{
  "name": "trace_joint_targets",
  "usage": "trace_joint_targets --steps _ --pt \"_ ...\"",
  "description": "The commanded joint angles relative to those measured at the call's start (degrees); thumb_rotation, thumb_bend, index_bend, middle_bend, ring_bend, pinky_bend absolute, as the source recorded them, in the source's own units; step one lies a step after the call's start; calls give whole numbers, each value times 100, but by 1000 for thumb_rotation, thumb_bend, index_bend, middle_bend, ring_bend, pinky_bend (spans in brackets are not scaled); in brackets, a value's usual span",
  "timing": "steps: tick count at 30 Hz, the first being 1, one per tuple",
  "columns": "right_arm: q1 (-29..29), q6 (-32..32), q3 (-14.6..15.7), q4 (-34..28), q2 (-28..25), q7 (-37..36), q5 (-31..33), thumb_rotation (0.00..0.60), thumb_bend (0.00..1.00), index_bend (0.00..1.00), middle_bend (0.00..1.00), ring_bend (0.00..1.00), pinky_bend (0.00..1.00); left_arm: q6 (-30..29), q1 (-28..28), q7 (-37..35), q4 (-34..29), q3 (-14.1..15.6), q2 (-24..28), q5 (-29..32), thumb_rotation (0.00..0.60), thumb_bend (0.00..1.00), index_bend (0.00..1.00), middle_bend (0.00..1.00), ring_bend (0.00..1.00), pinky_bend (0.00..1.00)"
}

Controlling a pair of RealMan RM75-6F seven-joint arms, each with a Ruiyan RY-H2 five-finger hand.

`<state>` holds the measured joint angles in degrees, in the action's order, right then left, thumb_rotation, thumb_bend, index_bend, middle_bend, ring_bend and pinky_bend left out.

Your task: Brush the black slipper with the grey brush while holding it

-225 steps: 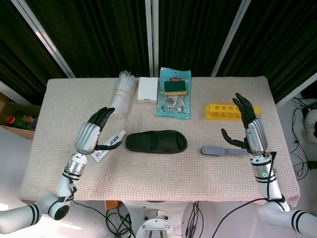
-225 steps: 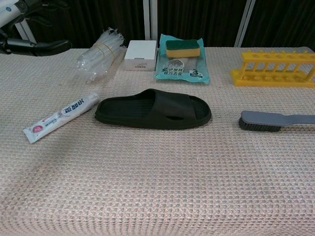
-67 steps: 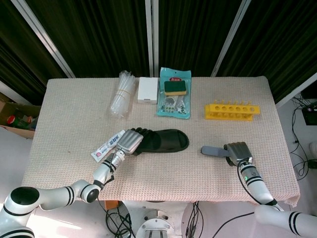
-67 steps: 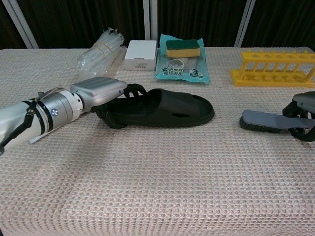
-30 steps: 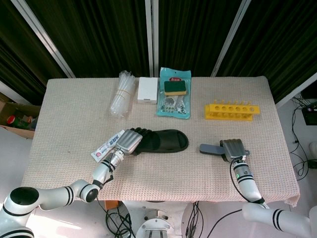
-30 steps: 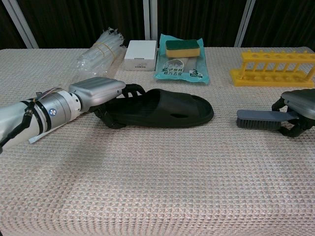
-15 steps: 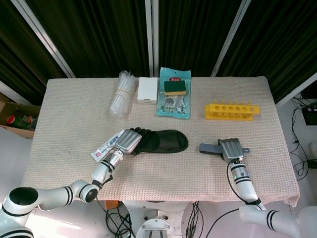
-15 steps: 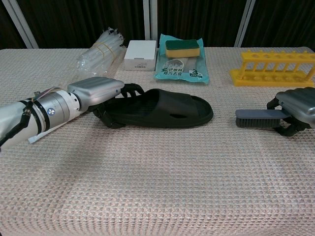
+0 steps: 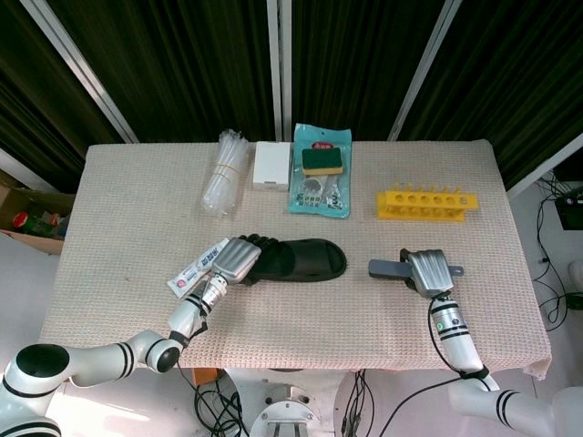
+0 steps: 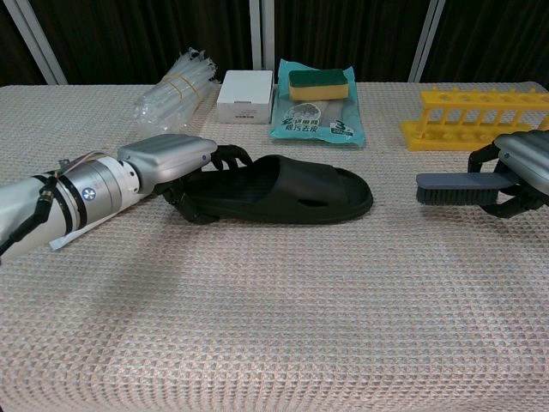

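The black slipper (image 9: 305,259) (image 10: 296,195) lies at mid-table, toe to the right. My left hand (image 9: 234,260) (image 10: 171,159) grips its heel end, fingers curled over the rim. At the right, my right hand (image 9: 428,270) (image 10: 523,167) holds the grey brush (image 9: 386,269) (image 10: 452,187) by its handle. The brush head points left toward the slipper, bristles down, lifted just off the cloth. A gap separates brush and slipper toe.
A toothpaste tube (image 9: 194,269) lies by my left wrist. Along the back sit a bundle of clear tubes (image 9: 225,170), a white box (image 9: 271,165), a sponge packet (image 9: 322,180) and a yellow rack (image 9: 425,203) behind the brush.
My right hand has closed on the brush handle and raised the brush slightly off the cloth. The left hand keeps its grip on the slipper's heel.
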<state>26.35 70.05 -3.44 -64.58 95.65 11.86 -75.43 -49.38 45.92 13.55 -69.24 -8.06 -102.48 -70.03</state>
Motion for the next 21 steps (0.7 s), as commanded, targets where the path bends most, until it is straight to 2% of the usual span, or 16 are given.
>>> trace_joint_targets --steps 1,6,21 --pt "-57 163 -13 75 -4 -42 -160 600 951 1000 1000 1000 1000 -15 0 -11 -5 -6 -5 -12 600 278 237 269 214 362" --pt "-121 526 -85 235 99 41 -381 600 957 1000 1000 1000 1000 -37 -5 -14 -16 -10 6 -26 600 278 240 272 214 362" --pt "-137 1137 -312 760 499 -759 -876 600 969 1000 1000 1000 1000 -12 -9 -36 -19 -8 38 -16 600 278 241 272 215 362"
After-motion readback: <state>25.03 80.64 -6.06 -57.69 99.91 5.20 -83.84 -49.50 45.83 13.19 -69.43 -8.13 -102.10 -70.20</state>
